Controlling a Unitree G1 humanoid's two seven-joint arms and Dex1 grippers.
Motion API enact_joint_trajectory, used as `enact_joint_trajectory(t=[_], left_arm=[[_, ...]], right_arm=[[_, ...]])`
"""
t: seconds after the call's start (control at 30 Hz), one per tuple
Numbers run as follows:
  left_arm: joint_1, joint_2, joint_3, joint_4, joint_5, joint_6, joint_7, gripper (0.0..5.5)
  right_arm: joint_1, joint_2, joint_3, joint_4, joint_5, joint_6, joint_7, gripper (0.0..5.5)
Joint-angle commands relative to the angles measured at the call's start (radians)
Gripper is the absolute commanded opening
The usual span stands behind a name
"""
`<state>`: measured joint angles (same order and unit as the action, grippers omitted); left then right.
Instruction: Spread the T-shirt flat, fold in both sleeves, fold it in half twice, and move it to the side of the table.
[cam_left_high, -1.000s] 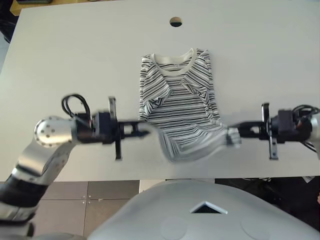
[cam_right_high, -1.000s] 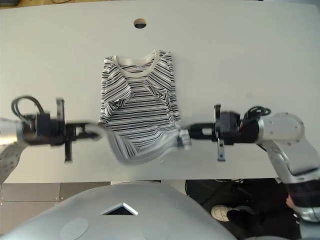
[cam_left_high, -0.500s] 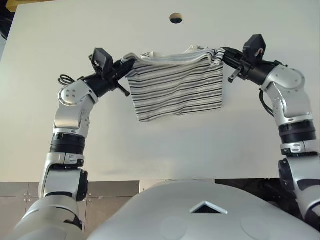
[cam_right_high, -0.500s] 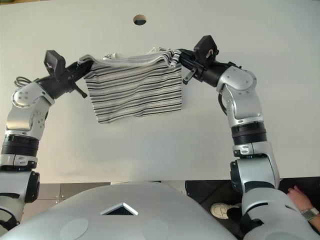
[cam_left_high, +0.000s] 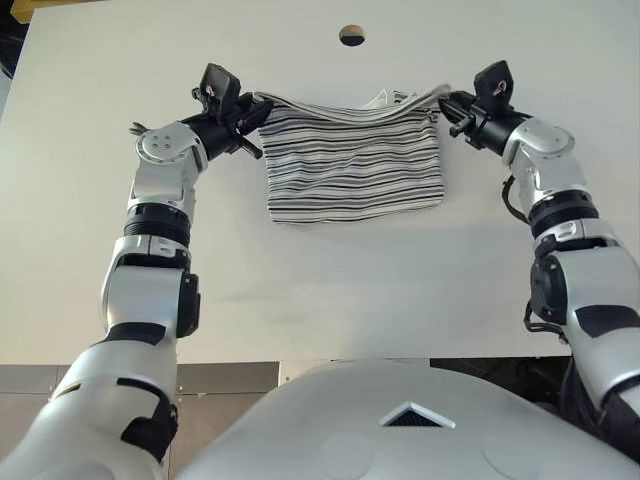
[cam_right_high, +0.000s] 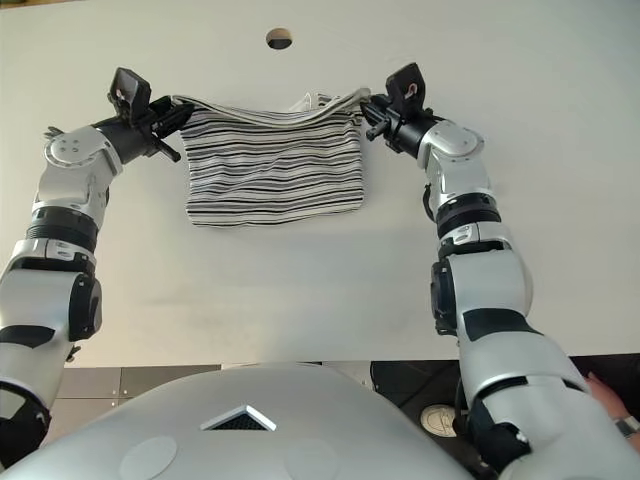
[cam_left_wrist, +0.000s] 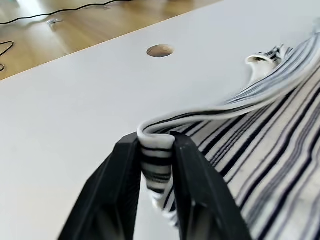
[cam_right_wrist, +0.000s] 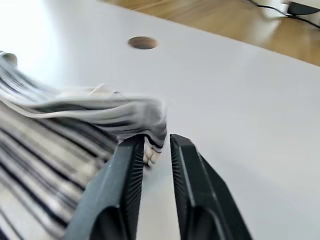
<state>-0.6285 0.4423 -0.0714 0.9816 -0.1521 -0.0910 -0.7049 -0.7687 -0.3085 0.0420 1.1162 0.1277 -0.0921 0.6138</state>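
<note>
Plain white table, wood floor past it

We've got a big matte white table (cam_left_high: 300, 290) with a smooth top and one round cable hole (cam_left_high: 351, 37) cut near its far edge, brownish inside. Beyond that far edge there's a warm wooden floor (cam_left_wrist: 75, 25) in a honey tone, with a thin dark cable (cam_left_wrist: 100, 5) trailing across the boards. On the near side, below the table's edge, the floor is grey tiles (cam_left_high: 200, 385) with pale joints. Light is bright and even on the tabletop – in the right wrist view, strong glare washes out one stretch of it.
</note>
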Motion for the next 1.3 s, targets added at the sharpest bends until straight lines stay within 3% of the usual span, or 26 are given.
enact_joint_trajectory(t=[0.03,0.13,0.23,0.33,0.47,0.57,0.7,0.83,0.97,1.13,1.3], left_arm=[[-0.067,0.021,0.037,0.126,0.04,-0.027,0.059,1.22],[-0.086,0.02,0.059,0.17,0.051,-0.051,0.074,1.22],[-0.087,0.006,0.094,0.144,0.026,-0.125,0.01,1.22],[0.032,-0.016,0.069,-0.107,-0.016,-0.348,-0.175,1.22],[0.169,0.024,-0.074,-0.39,0.319,-0.838,-0.06,1.22],[0.231,0.064,-0.187,-0.482,0.563,-0.969,-0.034,1.22],[0.255,0.142,-0.291,-0.499,0.908,-0.977,0.083,1.22],[0.255,0.191,-0.353,-0.55,1.095,-0.921,0.198,1.22],[0.218,0.242,-0.425,-0.555,1.265,-0.838,0.319,1.22],[0.137,0.285,-0.512,-0.463,1.399,-0.726,0.476,1.22],[0.085,0.288,-0.597,-0.416,1.446,-0.691,0.608,1.22]], right_arm=[[-0.087,0.027,-0.094,0.075,0.045,0.064,-0.065,1.27],[-0.118,0.038,-0.163,0.103,0.075,0.087,-0.119,1.27],[-0.1,0.044,-0.129,0.057,0.021,-0.027,-0.088,1.27],[-0.015,0.024,0.03,-0.077,-0.148,-0.27,-0.034,1.27],[0.041,-0.086,0.304,-0.156,-0.544,-0.479,-0.196,1.27],[0.037,-0.1,0.388,-0.155,-0.664,-0.515,-0.256,1.27],[0.042,-0.113,0.462,-0.151,-0.745,-0.533,-0.258,1.27],[0.077,-0.15,0.509,-0.198,-0.764,-0.55,-0.153,1.27],[0.192,-0.234,0.537,-0.395,-0.693,-0.539,0.093,1.27],[0.385,-0.341,0.565,-0.808,-0.465,-0.415,0.403,1.27],[0.442,-0.299,0.553,-1.02,-0.313,-0.303,0.46,1.27]])
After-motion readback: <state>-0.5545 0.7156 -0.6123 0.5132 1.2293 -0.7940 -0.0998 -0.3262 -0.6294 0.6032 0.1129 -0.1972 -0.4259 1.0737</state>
